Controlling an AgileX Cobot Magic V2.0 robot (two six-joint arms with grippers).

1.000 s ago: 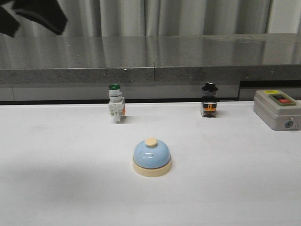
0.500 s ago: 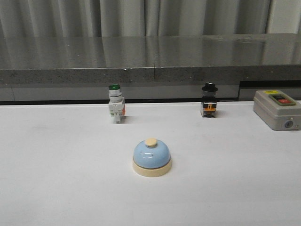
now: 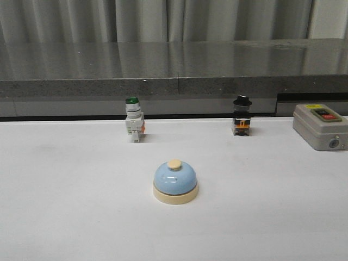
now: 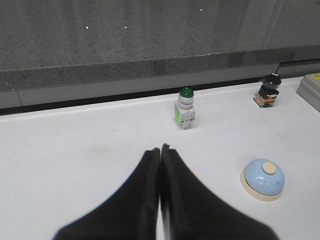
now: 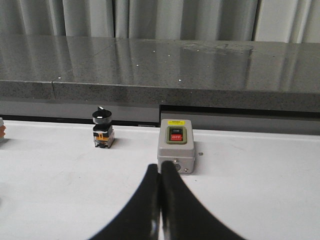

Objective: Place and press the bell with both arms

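Nothing moved since 0.5 s | bell (image 3: pixel 175 182) upright, button up

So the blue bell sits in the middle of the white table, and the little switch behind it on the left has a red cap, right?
Not quite. The bell does sit mid-table, and a small switch stands behind it to the left, but its cap is green, not red. The front view shows this, and so does the left wrist view. There is red on the switch's side and on the button of the grey box at the far right.
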